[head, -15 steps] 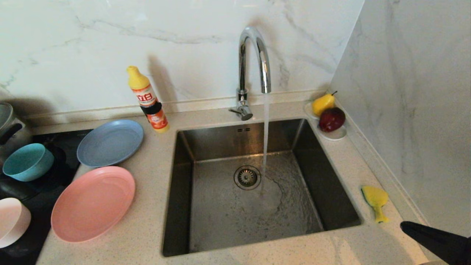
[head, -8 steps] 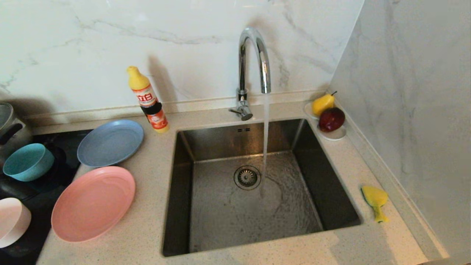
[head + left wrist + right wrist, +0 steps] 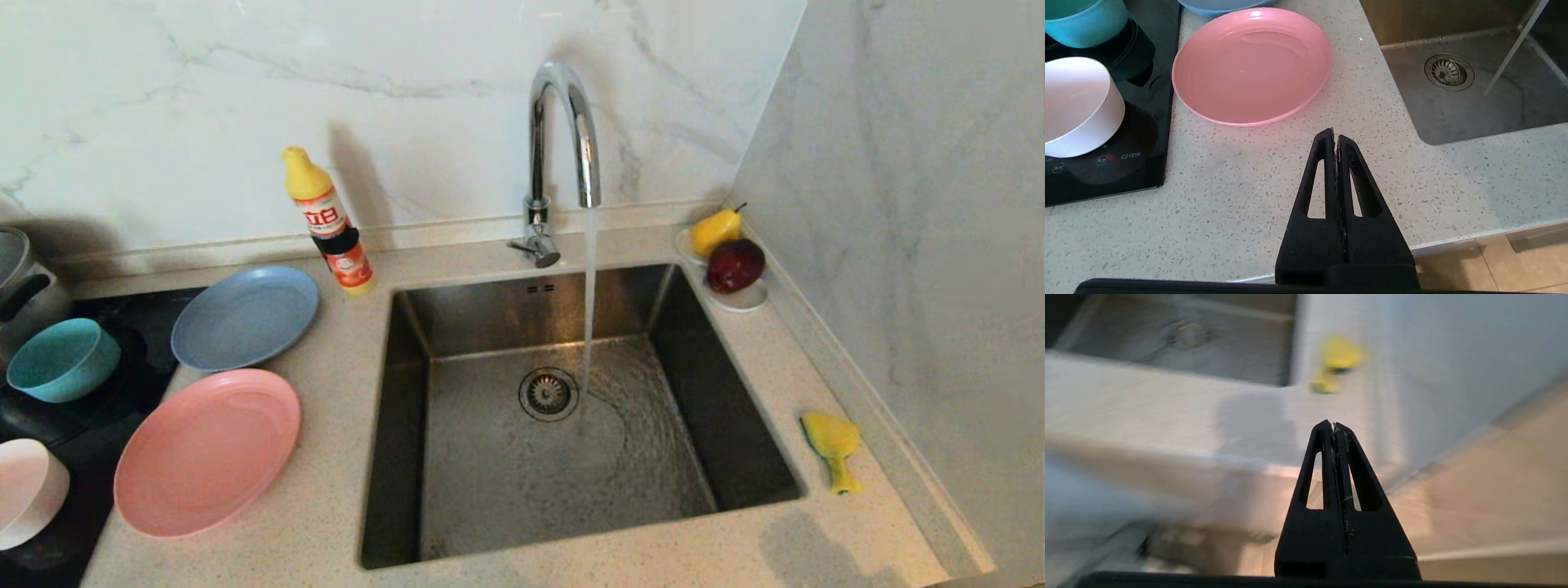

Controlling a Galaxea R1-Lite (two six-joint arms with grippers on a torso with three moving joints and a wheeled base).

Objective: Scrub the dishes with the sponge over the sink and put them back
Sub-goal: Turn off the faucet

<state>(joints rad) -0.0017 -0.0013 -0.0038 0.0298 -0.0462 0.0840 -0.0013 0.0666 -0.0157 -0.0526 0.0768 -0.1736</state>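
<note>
The right gripper is closed and empty; the sponge lies ahead of it on the counter beside the sink. It looks soft, light, squashable: pinch its broad yellow body.

The left gripper is closed too, near the pink plate.

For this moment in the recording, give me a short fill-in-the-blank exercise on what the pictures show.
1. The sponge lies on the counter to the ____ of the sink.
2. Water runs from the ____ into the sink.
3. The pink plate rests on the counter, nearer the robot than the ____ plate.
4. The left gripper and the right gripper are both ____.

Missing words: right; faucet; grey-blue; shut
</note>
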